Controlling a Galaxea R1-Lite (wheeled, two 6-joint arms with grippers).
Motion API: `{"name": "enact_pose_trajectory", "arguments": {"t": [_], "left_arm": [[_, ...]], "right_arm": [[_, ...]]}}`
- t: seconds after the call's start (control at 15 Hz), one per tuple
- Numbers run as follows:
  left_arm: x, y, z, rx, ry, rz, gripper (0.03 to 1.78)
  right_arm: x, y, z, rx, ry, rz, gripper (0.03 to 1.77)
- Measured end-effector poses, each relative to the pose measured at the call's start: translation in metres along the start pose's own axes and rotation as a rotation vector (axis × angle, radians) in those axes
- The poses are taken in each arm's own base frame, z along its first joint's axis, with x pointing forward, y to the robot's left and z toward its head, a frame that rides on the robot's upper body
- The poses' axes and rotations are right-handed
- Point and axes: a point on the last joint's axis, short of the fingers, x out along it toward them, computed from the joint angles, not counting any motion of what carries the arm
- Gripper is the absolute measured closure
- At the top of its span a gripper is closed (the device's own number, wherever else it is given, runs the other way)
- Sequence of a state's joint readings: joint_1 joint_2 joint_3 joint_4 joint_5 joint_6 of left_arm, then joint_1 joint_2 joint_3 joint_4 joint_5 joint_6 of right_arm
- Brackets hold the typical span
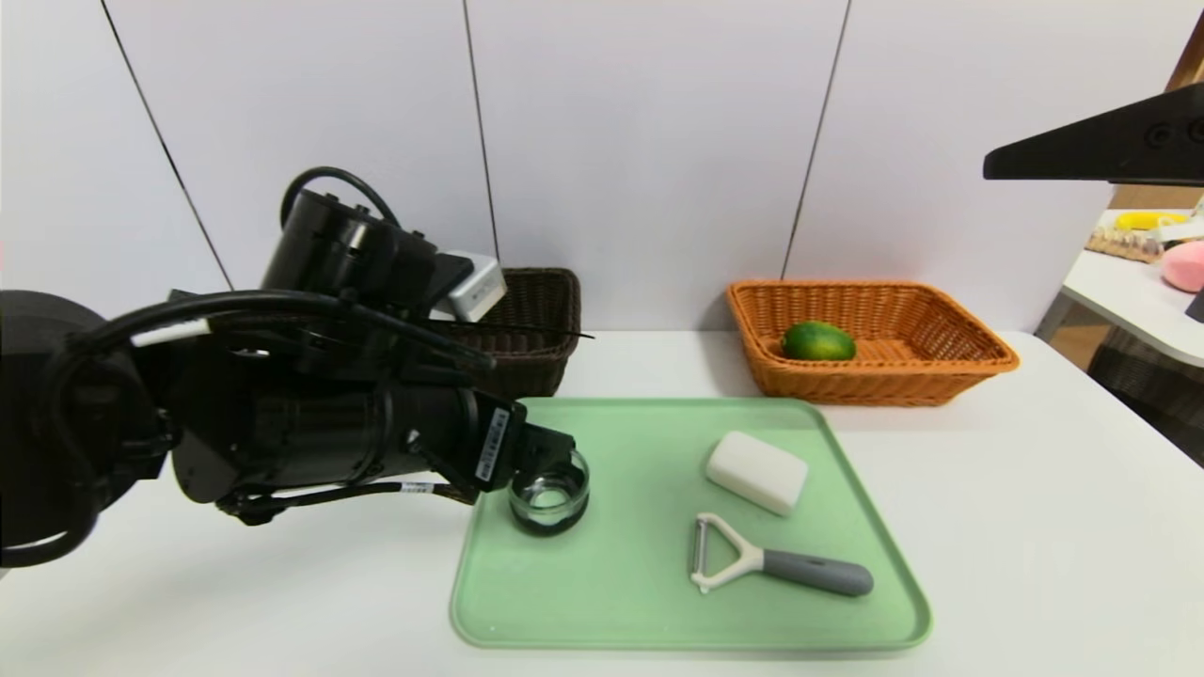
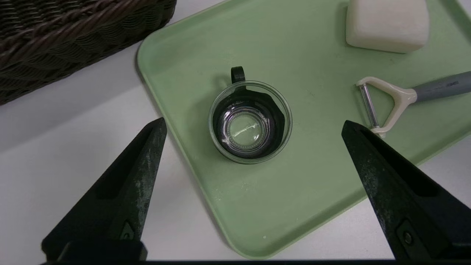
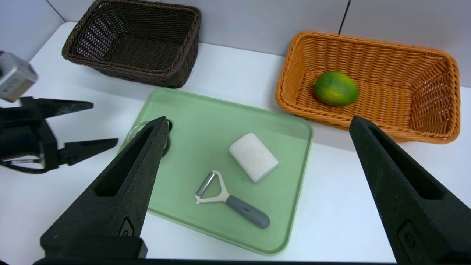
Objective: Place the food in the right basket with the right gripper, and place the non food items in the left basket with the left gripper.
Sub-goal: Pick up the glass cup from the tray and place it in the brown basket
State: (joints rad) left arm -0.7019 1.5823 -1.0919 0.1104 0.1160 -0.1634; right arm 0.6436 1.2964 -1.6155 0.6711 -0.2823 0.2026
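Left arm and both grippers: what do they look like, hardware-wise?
The left arm is matte black and cylindrical, with looping black cables, a white barcode label near the wrist and a silver-grey camera box on top. Both the left gripper and the right gripper have long, tapered, scuffed black fingers.

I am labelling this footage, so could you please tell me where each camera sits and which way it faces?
Head view: from the robot's head, down at the green tray; the left arm fills its left side.
Left wrist view: on the left arm, facing the glass cup between the open left gripper.
Right wrist view: raised, facing both baskets past the open right gripper.
Shared: all three show the peeler.
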Motion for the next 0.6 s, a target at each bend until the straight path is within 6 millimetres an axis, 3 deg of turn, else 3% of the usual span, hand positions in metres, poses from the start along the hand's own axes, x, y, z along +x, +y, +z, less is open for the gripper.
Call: {"name": "enact_pose_trajectory", "arguments": {"t": [0.27, 0.6], "left_arm": [[0.03, -0.005, -0.009, 0.041, 0.082, 0.01, 0.12], [0.044, -0.004, -0.016, 0.093, 0.125, 0.057, 0.12]], "right_arm": [[-0.013, -0.005, -0.005, 0.01, -0.015, 0.0, 0.11], [-0.023, -0.01, -0.013, 0.01, -0.014, 0.0, 0.11]]}}
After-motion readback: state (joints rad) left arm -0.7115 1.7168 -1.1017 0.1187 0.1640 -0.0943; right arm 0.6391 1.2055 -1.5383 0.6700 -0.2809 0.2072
